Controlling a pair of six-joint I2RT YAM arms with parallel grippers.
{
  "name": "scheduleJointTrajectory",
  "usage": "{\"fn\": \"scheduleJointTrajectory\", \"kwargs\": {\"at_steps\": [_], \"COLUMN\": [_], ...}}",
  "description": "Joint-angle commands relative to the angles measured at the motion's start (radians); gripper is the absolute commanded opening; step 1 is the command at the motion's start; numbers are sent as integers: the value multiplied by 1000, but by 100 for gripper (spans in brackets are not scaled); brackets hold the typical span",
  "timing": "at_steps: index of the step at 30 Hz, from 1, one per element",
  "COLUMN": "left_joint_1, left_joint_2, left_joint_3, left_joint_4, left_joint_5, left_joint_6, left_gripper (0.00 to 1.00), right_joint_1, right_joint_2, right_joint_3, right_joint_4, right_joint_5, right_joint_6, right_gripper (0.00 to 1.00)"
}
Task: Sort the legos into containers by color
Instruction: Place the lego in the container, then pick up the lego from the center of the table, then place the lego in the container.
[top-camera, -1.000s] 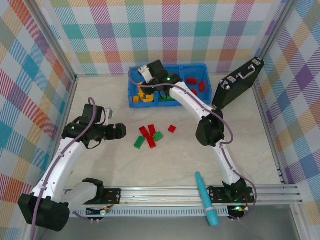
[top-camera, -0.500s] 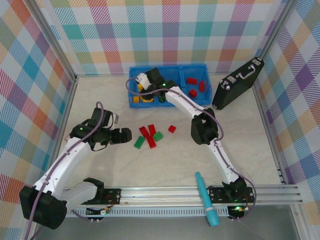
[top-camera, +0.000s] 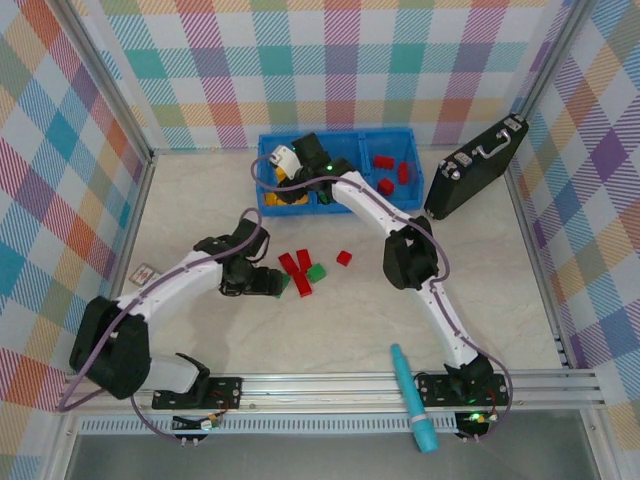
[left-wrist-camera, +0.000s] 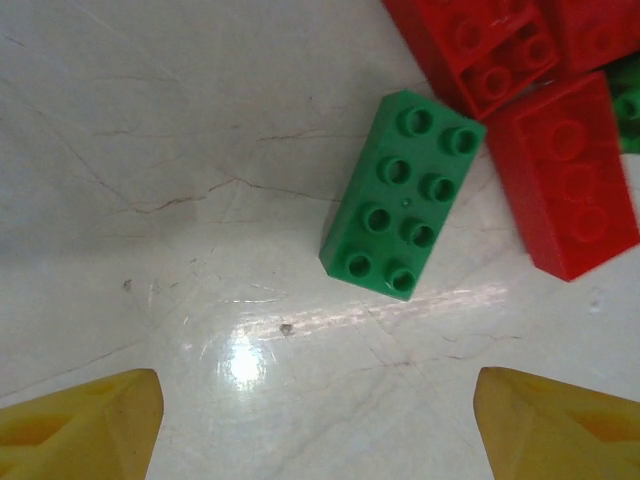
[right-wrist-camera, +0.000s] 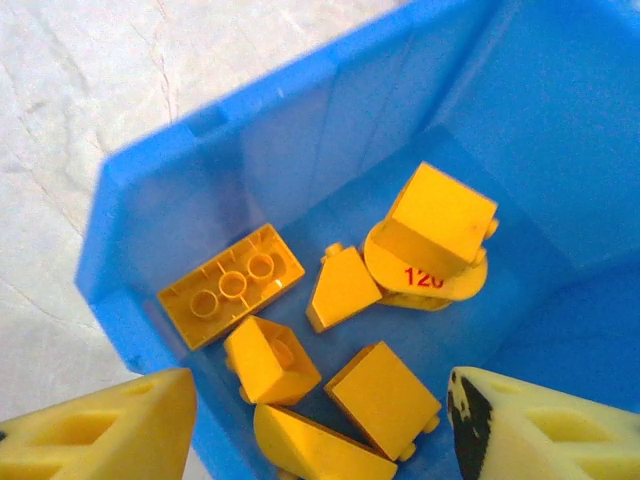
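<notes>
On the pale marble-look table (top-camera: 330, 320), just ahead of the left arm, the left gripper (left-wrist-camera: 320, 430) hovers with its yellow fingertips (left-wrist-camera: 85, 425) spread wide and nothing between them. The green two-by-four studded plastic brick (left-wrist-camera: 403, 195) lies flat, studs up, ahead of the gap and slightly right of its centre. The step in hand looks like picking up this green brick. The next move probably calls for shifting right and forward, turning to straddle the narrow sides, then descending without nudging the red sloped plastic brick (left-wrist-camera: 565, 175) that touches its far corner.

Over the left compartment of the blue three-part rectangular plastic tray (top-camera: 340, 134), the right gripper (right-wrist-camera: 315, 425) also stands wide open and empty, apparently just after a drop.

Loose on the table I count two green bricks and four red, one small red brick (top-camera: 343, 258) lying apart from the cluster. The left compartment holds six yellow plastic bricks (right-wrist-camera: 230, 285) and a round yellow disc marked 120 (right-wrist-camera: 425, 275). The right compartment shows three red bricks (top-camera: 382, 160), possibly more. The arm hides the middle compartment, so its count cannot be told.
</notes>
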Motion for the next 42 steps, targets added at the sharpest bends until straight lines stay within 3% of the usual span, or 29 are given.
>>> {"fn": "scheduleJointTrajectory", "kwargs": {"at_steps": [1, 13, 17, 22, 24, 32, 42], "left_joint_1": [-41, -95, -95, -107, -117, -145, -149], "left_joint_2": [73, 332, 390, 411, 413, 365, 463], "left_joint_3": [40, 165, 188, 195, 204, 363, 848], "left_joint_4": [39, 43, 31, 31, 17, -138, -331], "left_joint_5": [-35, -99, -67, -30, -28, -39, -37], "left_joint_6": [-4, -10, -16, -30, -31, -7, 64], "left_gripper": [80, 68, 55, 31, 26, 21, 19], "right_joint_1": [0, -27, -46, -80, -98, -135, -144], "right_joint_2": [-143, -486, -604, -726, -767, -970, -1272], "right_joint_3": [-34, -432, -591, -749, -808, -1108, -1426], "right_joint_4": [21, 109, 144, 162, 156, 155, 132], "right_joint_5": [-24, 61, 104, 162, 166, 206, 172], "right_joint_6": [-31, -43, -8, 44, 79, 206, 388], "right_gripper": [69, 70, 70, 70, 70, 73, 78]}}
